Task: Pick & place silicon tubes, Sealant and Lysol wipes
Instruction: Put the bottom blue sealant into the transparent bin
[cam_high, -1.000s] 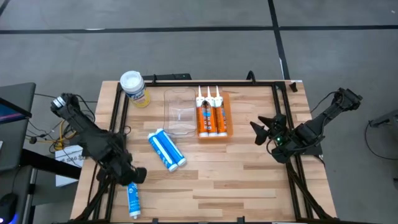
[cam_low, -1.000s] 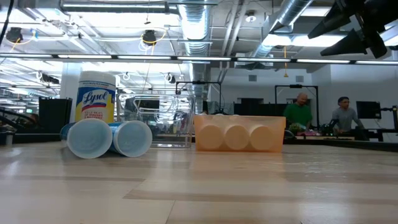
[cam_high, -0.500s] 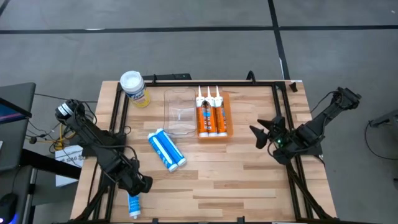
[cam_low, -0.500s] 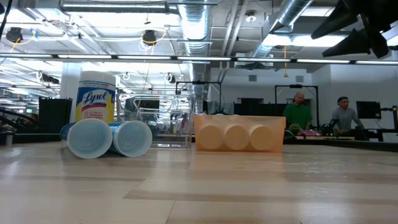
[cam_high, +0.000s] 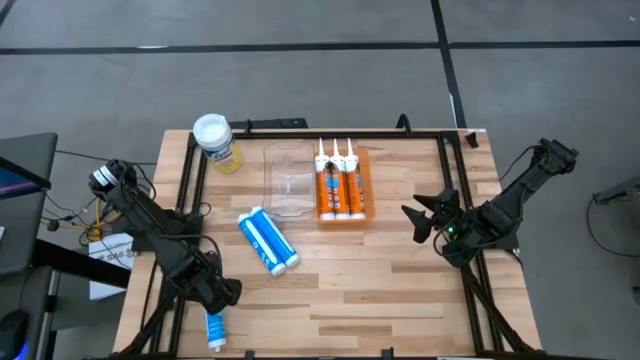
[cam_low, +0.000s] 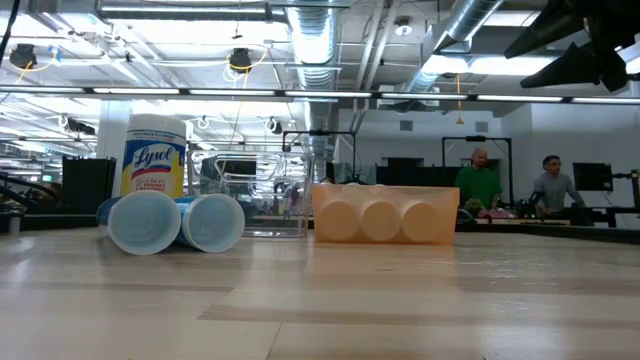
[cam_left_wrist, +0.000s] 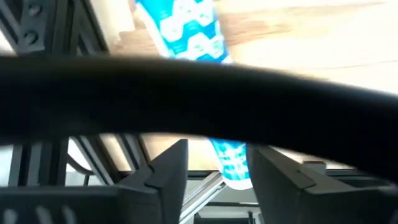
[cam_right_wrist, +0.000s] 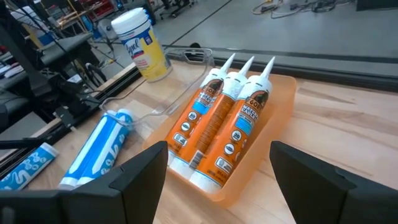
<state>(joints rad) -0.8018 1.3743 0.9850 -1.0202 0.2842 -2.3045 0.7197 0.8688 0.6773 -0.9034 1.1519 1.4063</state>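
Note:
A single blue tube (cam_high: 213, 328) lies on its side at the table's near left corner. My left gripper (cam_high: 226, 293) is open over the tube's far end. In the left wrist view its fingers (cam_left_wrist: 168, 177) stand on either side of the tube (cam_left_wrist: 229, 163). Two more blue tubes (cam_high: 267, 240) lie side by side on the table. The Lysol wipes (cam_high: 216, 140) stand upright at the far left corner. Three orange sealant tubes (cam_high: 338, 185) lie in an orange tray (cam_low: 385, 218). My right gripper (cam_high: 413, 215) is open and empty, raised at the right of the tray.
A clear plastic container (cam_high: 290, 180) sits just left of the orange tray. A black frame rail (cam_high: 190, 170) runs along the table's left, far and right edges. Bare wood (cam_high: 370, 290) spreads across the near middle and right. People stand far behind the table (cam_low: 480, 180).
My left gripper has come down a little and opened and now stands over the far end of the single blue tube. The tube has stayed where it was.

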